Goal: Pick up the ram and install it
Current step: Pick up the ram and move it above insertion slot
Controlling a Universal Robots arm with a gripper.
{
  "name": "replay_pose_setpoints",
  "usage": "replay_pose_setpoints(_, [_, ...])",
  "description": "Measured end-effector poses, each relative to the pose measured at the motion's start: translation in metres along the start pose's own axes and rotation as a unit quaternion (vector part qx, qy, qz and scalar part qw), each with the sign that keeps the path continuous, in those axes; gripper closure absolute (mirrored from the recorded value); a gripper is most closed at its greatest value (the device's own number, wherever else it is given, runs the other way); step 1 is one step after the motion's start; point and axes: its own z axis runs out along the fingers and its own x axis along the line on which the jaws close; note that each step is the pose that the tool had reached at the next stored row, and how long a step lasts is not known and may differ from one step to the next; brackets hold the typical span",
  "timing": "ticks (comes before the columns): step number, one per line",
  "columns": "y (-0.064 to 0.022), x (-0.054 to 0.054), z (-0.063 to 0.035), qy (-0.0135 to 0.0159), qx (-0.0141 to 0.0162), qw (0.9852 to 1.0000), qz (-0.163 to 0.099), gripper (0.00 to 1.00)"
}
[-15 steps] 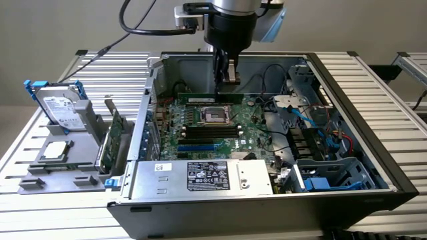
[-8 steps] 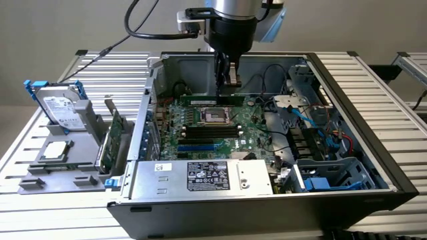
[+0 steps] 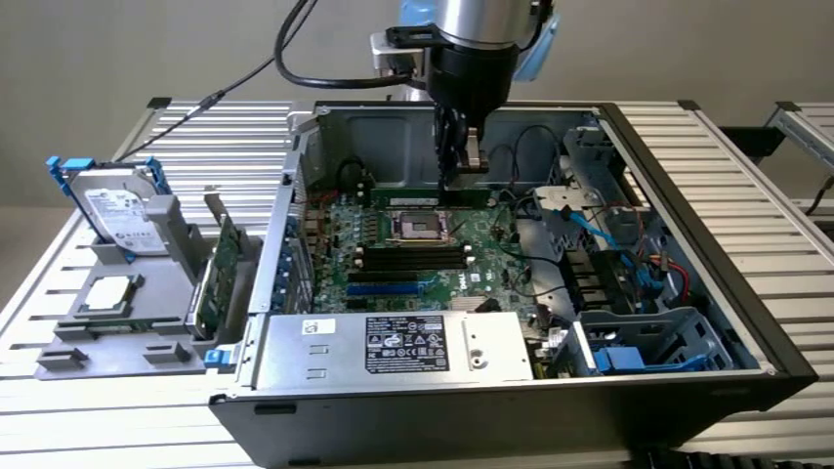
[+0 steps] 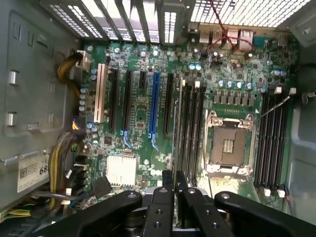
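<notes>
My gripper (image 3: 460, 174) reaches down into the open computer case (image 3: 678, 195), its fingers shut on the ram (image 3: 417, 195), a long thin green stick held by its upper edge above the motherboard (image 3: 489, 259). In the wrist view the two black fingers (image 4: 162, 197) stand close together with the ram (image 4: 177, 128) between them, seen edge-on as a thin line. It runs alongside the black memory slots (image 4: 192, 128) next to the CPU socket (image 4: 229, 143). I cannot tell whether the ram touches a slot.
A silver hard drive with blue rails (image 3: 115, 205) and a green expansion card (image 3: 225, 264) stand in a grey holder on the exterior view's left. Inside the case are the power supply (image 3: 404, 342), loose blue and black cables (image 3: 587, 230) and a blue drive cage (image 3: 651, 347).
</notes>
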Motion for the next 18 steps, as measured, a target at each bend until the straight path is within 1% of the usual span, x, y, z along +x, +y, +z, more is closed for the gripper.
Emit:
replay_pose_setpoints(2, [-0.0011,-0.003,0.0036,0.0,0.0,1.0,0.0,0.86])
replay_pose_setpoints(4, [-0.0014,-0.006,0.0067,0.0001,0.0012,1.0,0.0,0.86])
replay_pose_setpoints(5, [-0.0012,-0.007,0.0079,0.0002,0.0025,1.0,0.0,0.86])
replay_pose_setpoints(8, [0.0033,-0.017,0.0101,0.0006,0.0083,1.0,0.0,0.86])
replay_pose_setpoints(9, [0.0055,-0.019,0.0108,0.0008,0.0098,1.0,0.0,0.86])
replay_pose_setpoints(10, [0.0074,-0.021,0.0114,0.0011,0.0104,0.9999,0.0,0.86])
replay_pose_setpoints(13, [0.0115,-0.023,0.0129,0.0022,0.0106,0.9999,0.0,0.86])
replay_pose_setpoints(15, [0.0116,-0.023,0.013,0.003,0.0105,0.9999,0.0,0.86])
replay_pose_setpoints(18, [0.0116,-0.023,0.013,0.0031,0.0105,0.9999,0.0,0.86])
